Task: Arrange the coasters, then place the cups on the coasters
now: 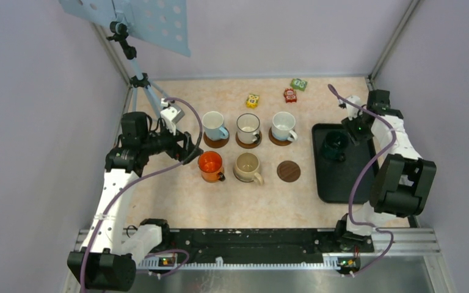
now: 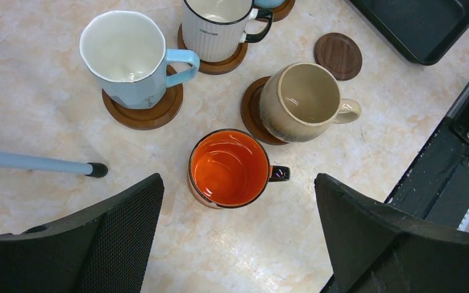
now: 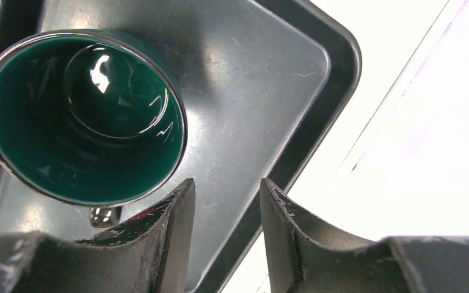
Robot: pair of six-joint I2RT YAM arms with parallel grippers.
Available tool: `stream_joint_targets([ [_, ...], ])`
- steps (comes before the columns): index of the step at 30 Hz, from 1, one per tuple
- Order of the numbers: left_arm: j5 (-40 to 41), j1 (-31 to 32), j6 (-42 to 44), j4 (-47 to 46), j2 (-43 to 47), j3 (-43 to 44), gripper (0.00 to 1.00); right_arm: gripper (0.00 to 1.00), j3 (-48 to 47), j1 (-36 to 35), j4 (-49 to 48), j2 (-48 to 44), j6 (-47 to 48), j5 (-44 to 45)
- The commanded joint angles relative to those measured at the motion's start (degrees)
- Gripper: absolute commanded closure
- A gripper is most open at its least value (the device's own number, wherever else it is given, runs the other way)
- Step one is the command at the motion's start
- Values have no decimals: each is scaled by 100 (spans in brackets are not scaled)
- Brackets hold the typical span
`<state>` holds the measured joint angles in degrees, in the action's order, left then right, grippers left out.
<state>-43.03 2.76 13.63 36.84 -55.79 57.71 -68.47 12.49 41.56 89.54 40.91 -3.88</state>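
Grey walls close in a pale, marbled tabletop [image 1: 177, 201], with both arms bolted at its near edge. Closest in, the left gripper [image 2: 238, 182] hangs well above the table, up and to the left of the orange mug [image 2: 229, 168], fingers spread wide with nothing between them. The mug stands free, so that arm looks done with it rather than about to lift. Beside it the beige mug [image 2: 302, 101] rests off-centre on its coaster [image 2: 251, 113]. Next along lies one bare coaster [image 1: 288, 171], plainly meant for the last cup.

Behind them the light blue mug [image 2: 125, 55], the dark-rimmed white mug [image 2: 217, 24] and a plain white mug [image 1: 283, 125] each top a disc, making two tidy rows.

Off right, the dark green mug [image 3: 82, 116] stands upright in the black tray [image 3: 269, 79], well apart from that spare coaster. The right gripper [image 3: 226, 183] is right beside it, fingers a narrow gap apart with only tray showing between. The handle sits just outside one finger, so I'd say no grip is made yet. Toy blocks [image 1: 290, 94] lie by the far wall.
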Motion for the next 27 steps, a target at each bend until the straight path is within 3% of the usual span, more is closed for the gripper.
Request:
stream_joint_targets([
  [1,-53,-22,51,-227,54,-59,1,54,-304,226,221,-107,-202,-456],
  [7,-113,-17,42,-265,49,-102,1,27,8,310,744,-910,-483,-1036],
  [9,-135,-22,28,-271,38,-94,1,22,29,309,805,-1049,-636,-1178],
  [15,-139,-22,6,-265,79,-85,1,23,223,237,889,-851,-573,-1545],
  [23,-110,-22,-9,-242,104,-100,1,26,577,214,253,-337,-415,-1486],
  [27,-105,-22,-18,-281,82,-135,1,32,798,198,-242,-237,-532,-1558],
])
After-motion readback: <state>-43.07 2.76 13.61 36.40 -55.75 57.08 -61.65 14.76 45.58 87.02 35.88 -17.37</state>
